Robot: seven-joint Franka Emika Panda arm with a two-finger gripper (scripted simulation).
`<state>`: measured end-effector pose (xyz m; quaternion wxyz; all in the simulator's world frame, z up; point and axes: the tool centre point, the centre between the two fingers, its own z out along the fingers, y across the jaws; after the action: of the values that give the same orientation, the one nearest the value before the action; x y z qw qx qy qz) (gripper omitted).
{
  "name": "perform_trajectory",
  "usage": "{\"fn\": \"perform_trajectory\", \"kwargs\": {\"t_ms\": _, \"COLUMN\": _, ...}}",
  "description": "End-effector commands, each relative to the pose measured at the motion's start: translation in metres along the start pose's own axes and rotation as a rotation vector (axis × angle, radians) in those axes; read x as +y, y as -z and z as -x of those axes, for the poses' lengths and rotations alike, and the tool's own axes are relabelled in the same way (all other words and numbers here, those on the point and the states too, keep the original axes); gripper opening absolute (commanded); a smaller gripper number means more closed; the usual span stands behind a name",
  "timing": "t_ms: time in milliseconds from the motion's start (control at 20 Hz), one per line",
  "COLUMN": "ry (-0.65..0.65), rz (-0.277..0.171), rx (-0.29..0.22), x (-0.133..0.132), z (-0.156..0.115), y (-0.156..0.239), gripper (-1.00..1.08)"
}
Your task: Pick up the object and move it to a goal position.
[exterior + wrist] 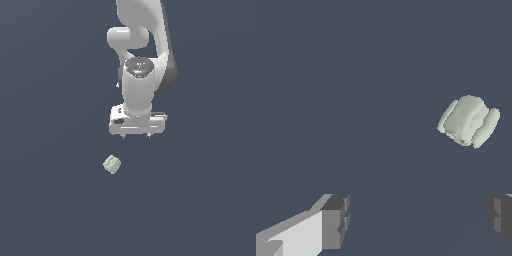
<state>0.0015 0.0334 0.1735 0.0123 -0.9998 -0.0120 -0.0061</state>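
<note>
While apart (fingers spread), hand (136,135), object (112,164).

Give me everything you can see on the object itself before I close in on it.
The object is a tiny pale grey-green lump, roughly cube-shaped with rounded, ridged edges; in the wrist view it shows a blocky middle between raised ribs. Matte, plain surface; material unclear. It sits tilted on the dark floor, below and toward the exterior view's left of the gripper. Nothing touches it; it lies outside the spread fingers.
</note>
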Motion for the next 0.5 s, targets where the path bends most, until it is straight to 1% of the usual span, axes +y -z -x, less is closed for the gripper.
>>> {"fn": "perform_trajectory", "kwargs": {"t_ms": 0, "ry": -0.010, "rz": 0.000, "rx": -0.001, "x": 0.002, "z": -0.001, "y": -0.002, "gripper": 1.00}}
{"fn": "perform_trajectory", "kwargs": {"t_ms": 250, "ry": -0.075, "rz": -0.001, "rx": -0.003, "x": 0.013, "z": -0.009, "y": -0.010, "gripper": 1.00}}
{"fn": "perform_trajectory", "kwargs": {"t_ms": 450, "ry": -0.164, "rz": 0.000, "rx": -0.005, "x": 0.029, "z": -0.019, "y": -0.021, "gripper": 1.00}}
